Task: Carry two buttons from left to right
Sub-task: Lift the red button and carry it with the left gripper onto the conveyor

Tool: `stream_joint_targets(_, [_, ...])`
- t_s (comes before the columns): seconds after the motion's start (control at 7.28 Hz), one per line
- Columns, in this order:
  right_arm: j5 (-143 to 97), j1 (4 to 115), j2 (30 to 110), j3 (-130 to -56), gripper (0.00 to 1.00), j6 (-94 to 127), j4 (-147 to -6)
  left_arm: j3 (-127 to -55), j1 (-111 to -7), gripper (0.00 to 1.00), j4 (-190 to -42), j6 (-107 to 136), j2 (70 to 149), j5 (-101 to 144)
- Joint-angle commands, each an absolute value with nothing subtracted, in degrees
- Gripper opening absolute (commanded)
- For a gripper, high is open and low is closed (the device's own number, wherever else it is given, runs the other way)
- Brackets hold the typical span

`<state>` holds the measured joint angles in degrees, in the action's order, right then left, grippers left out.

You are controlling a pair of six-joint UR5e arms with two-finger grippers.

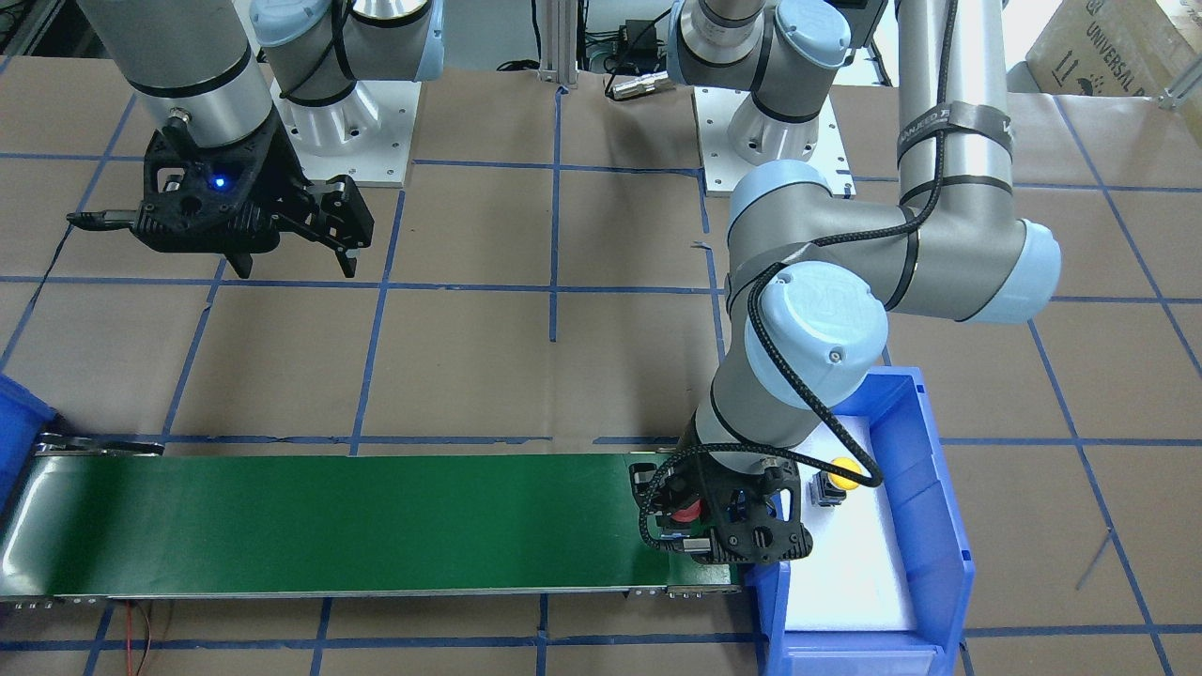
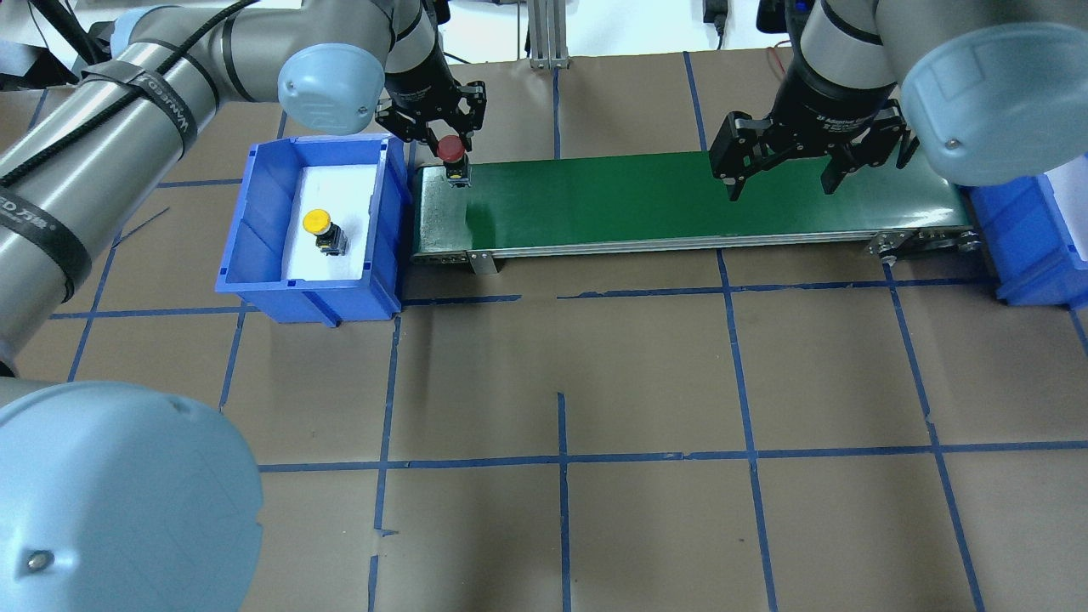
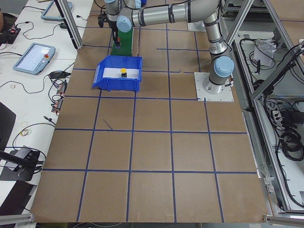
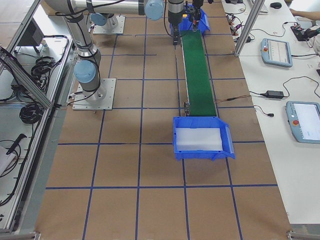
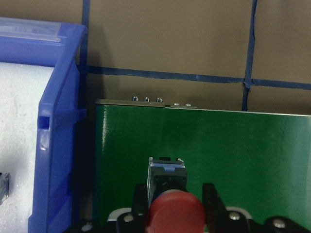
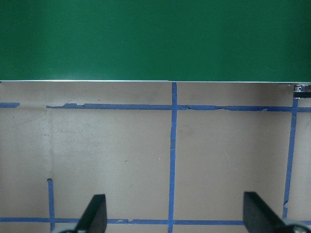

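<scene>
The red button hangs upright above the left end of the green conveyor belt, its grey body not touching the belt. My left gripper is shut on its red cap, one finger on each side. In the front-facing view the cap peeks out under the gripper. The yellow button sits on white foam in the left blue bin, also seen as the yellow button. My right gripper hangs open and empty above the table beside the belt's right part, fingers wide apart.
A second blue bin with a white liner stands at the belt's right end, shown as the bin in the right side view. Brown paper with blue tape lines covers the table. The arm bases stand behind the belt.
</scene>
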<state>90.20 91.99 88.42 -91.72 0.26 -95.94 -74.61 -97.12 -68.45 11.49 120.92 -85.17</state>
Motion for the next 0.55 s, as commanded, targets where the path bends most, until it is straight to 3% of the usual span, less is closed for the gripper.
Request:
stream_joint_targets(0.0, [90.3,91.9,88.4,-91.6,1.0,0.0,-95.5,-74.6,-97.1,0.03,-67.3,10.5,121.6,-85.2])
stream_joint_targets(0.41, [90.2,91.9,88.4,-91.6,1.0,0.3,-95.7,-75.0,-97.2,0.03,-67.1,10.4,122.1,-85.2])
